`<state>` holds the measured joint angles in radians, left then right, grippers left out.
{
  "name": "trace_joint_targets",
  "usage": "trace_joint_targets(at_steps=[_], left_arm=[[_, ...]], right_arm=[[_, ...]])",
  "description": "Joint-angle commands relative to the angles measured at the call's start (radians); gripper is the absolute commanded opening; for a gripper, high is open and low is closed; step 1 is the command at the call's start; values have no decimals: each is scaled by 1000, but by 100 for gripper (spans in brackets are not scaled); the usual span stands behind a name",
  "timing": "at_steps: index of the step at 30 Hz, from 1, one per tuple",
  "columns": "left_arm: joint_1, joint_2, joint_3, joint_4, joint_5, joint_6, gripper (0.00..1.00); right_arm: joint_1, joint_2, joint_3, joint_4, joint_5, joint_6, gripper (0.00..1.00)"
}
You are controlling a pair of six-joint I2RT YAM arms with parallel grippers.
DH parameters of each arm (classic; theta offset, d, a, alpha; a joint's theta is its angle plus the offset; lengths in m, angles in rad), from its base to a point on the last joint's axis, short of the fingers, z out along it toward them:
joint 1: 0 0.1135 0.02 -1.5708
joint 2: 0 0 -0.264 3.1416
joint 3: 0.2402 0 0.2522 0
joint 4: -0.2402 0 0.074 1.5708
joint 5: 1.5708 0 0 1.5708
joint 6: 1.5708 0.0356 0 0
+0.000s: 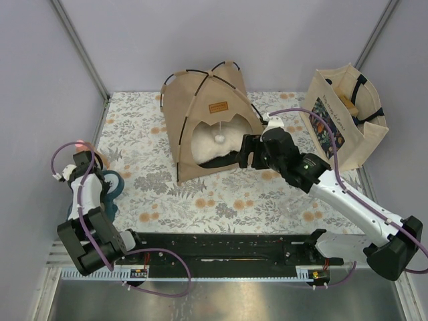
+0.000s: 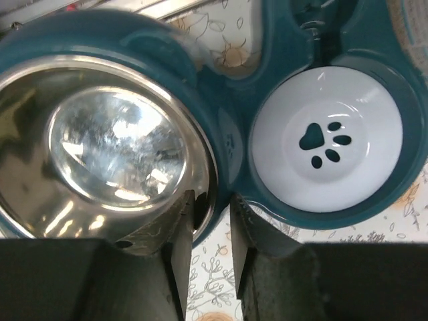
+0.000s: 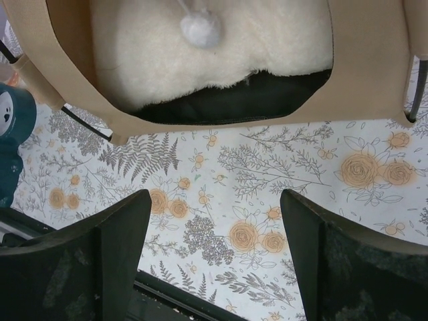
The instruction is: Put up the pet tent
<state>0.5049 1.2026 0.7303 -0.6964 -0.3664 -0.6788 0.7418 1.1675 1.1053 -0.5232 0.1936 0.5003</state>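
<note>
Floral-printed cloth (image 1: 221,200) covers the table inside a plain grey enclosure. Pet tent (image 1: 207,117): tan canvas, standing upright at the far middle of the cloth, its arched doorway turned toward the arm bases. Thin black poles (image 1: 200,71) run up its panels to the peak, and a brown label (image 1: 219,107) sits above the arch. A white pom-pom (image 1: 219,138) hangs in the doorway over a white fluffy cushion (image 1: 204,148) lying inside on dark lining.

Right gripper (image 3: 214,200): just in front of the tent's doorway, at its right-hand corner, high over the cloth. Its fingers stand wide apart with only printed cloth between them, touching neither tent nor cushion in the wrist view.

Tote bag (image 1: 344,124): beige with a dark floral print and dark handles, upright to the right of the tent and apart from it.

Teal feeder (image 2: 234,80): well to the left of the tent and nearer the arm bases. It carries a steel bowl (image 2: 114,147) and a white bowl (image 2: 328,144) pierced with a paw-print.

Left gripper (image 2: 212,207): at the feeder. Its fingers are drawn close, one on each side of the feeder's near edge beside the steel bowl. Whether they press on that edge cannot be told
</note>
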Motion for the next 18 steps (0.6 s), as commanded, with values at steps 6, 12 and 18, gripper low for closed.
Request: trace_joint_targets(at_steps=[6, 12, 18], left_arm=[[-31, 5, -19, 43, 99, -57, 0], [-179, -34, -35, 15, 129, -129, 0], [-296, -28, -34, 11, 104, -169, 0]], right_arm=[[-56, -52, -31, 2, 32, -40, 88], [-79, -60, -51, 2, 27, -32, 88], [-93, -72, -70, 3, 27, -26, 88]])
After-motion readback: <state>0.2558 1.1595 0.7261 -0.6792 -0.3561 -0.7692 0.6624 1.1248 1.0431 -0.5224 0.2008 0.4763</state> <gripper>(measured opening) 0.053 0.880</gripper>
